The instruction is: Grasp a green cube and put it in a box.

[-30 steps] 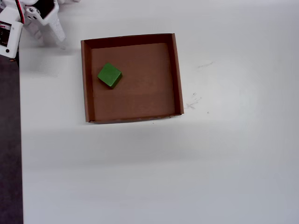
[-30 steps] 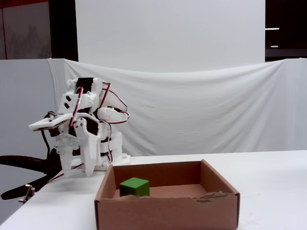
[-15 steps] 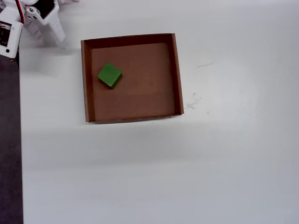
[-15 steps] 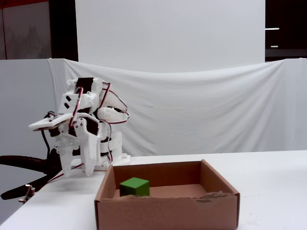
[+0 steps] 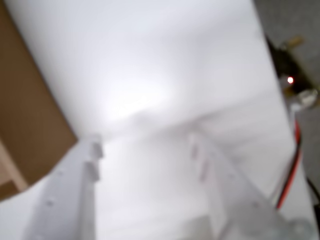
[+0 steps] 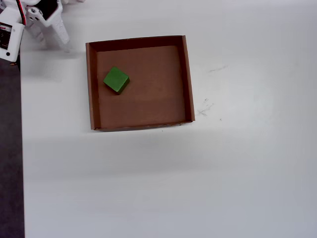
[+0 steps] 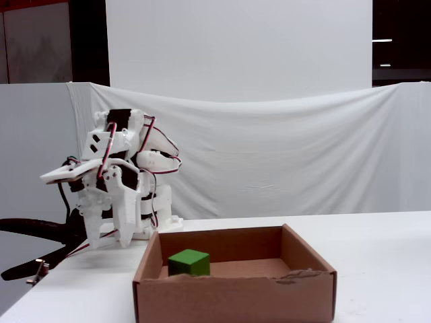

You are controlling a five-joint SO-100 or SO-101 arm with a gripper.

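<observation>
We find the green cube [image 6: 116, 79] lying flat on the bottom of the box [image 6: 188, 79], in the left half as the overhead view shows it, nearer the top wall than the bottom one. It sits turned at an angle to the walls and touches none of them. In the fixed view the green cube [image 7: 188, 262] shows just above the near wall of the box [image 7: 236, 296], toward the left end.

We see the tool [image 6: 53, 40] at the upper left corner of the overhead view, outside the box and apart from its left corner, over bare white desk [image 6: 198, 178]. The cube lies down and to the right of it, with the box wall between the two. In the fixed view the tool [image 7: 108, 237] hangs tips-down off the folded arm [image 7: 121, 175], just left of the box and behind it.

The blurred wrist view shows the tool [image 5: 145, 145] with its two fingers spread and only white desk between them, nothing held. A brown corner of the box [image 5: 25, 130] shows at the left edge there.
</observation>
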